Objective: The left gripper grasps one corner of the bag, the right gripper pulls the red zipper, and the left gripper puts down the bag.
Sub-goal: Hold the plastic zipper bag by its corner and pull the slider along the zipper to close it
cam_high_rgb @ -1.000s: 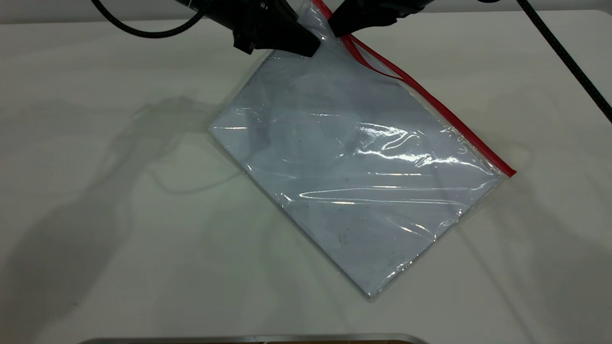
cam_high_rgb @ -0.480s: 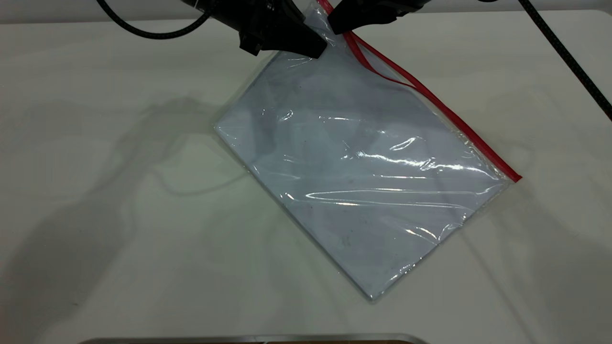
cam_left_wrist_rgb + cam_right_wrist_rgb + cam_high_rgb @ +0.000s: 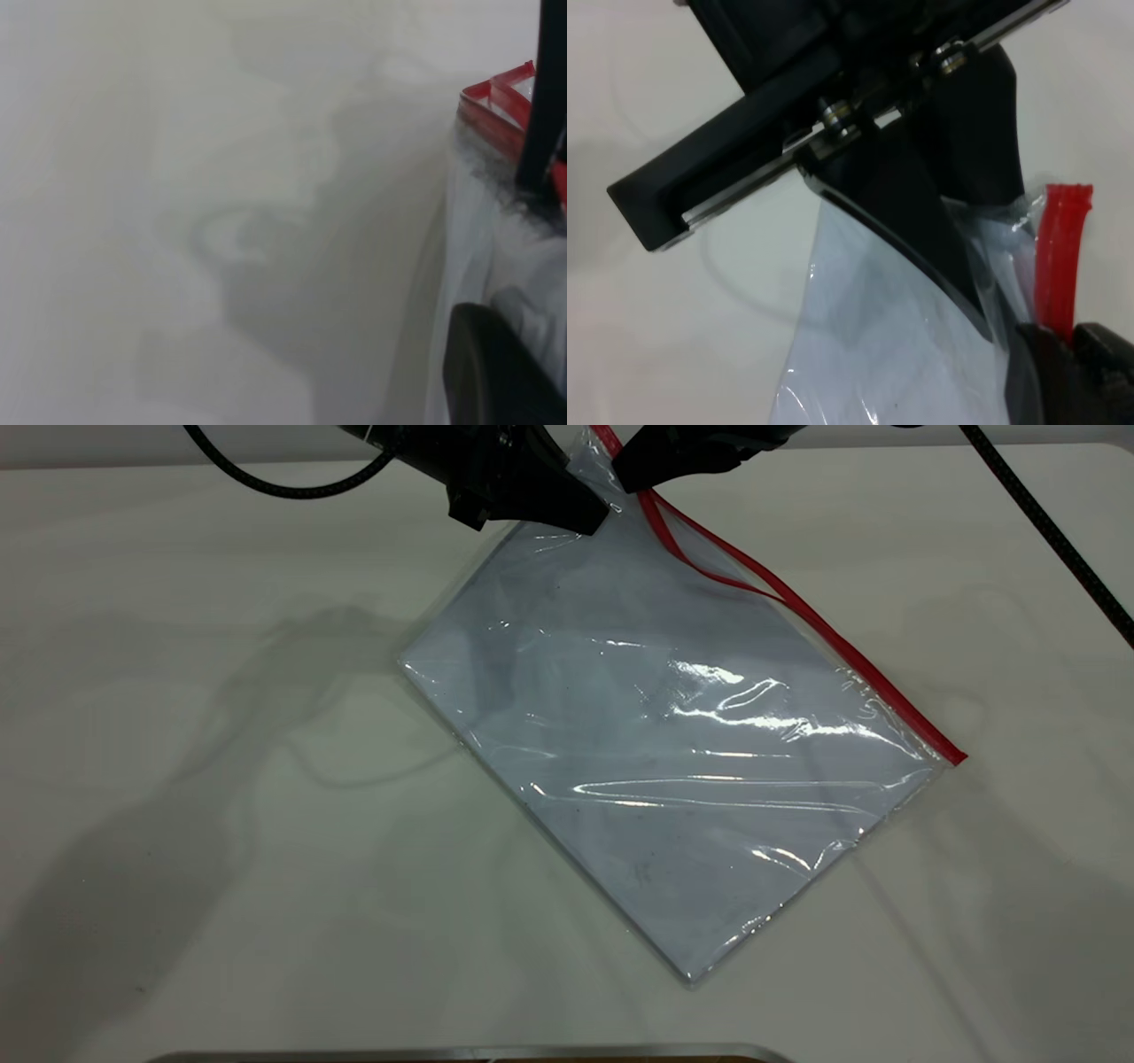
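Observation:
The clear bag (image 3: 673, 744) with white paper inside lies slanted on the table, its far corner raised between both grippers. My left gripper (image 3: 595, 516) is shut on that corner beside the red strip's end. My right gripper (image 3: 627, 480) is shut on the red zipper (image 3: 850, 655), right next to the left one. The red strip is split into two lines (image 3: 709, 558) just below the right gripper. In the right wrist view the red strip (image 3: 1063, 248) runs into my shut jaws, with the left gripper (image 3: 921, 204) close behind. The left wrist view shows bag plastic (image 3: 478, 239) and the red end (image 3: 496, 102).
The white table (image 3: 221, 824) stretches open to the left and front of the bag. A black cable (image 3: 1054, 540) crosses the back right corner and another cable (image 3: 266, 483) loops at the back left. A metal edge (image 3: 461, 1054) runs along the front.
The split in the red zipper has grown longer, reaching further down the strip. The bag has shifted slightly to the right; the left gripper stays shut at the raised corner, and the right one has just closed there.

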Action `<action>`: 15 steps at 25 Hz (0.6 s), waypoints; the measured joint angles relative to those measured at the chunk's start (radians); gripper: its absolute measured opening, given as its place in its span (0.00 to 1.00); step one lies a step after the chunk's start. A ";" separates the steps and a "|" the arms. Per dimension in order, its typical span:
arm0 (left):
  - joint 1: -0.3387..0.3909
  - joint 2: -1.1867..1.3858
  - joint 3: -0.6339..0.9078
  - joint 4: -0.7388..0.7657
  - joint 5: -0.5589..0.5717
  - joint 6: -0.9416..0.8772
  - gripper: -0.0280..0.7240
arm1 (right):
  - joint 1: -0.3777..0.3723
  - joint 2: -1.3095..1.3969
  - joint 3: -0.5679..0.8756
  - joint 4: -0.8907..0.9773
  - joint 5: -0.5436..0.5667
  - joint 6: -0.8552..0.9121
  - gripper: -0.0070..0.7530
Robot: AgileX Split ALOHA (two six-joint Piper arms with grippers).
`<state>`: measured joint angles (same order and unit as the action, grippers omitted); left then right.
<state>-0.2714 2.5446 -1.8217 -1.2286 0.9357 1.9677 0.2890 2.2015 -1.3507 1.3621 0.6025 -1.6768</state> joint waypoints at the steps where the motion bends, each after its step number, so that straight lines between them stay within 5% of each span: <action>1: 0.000 0.000 0.000 0.000 0.000 0.000 0.11 | 0.000 0.000 0.000 -0.008 -0.001 0.006 0.07; 15: 0.003 0.000 0.000 -0.024 0.001 0.000 0.11 | -0.056 0.024 -0.001 -0.057 0.036 0.087 0.07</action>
<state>-0.2684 2.5446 -1.8217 -1.2528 0.9369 1.9677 0.2327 2.2260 -1.3517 1.3052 0.6385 -1.5897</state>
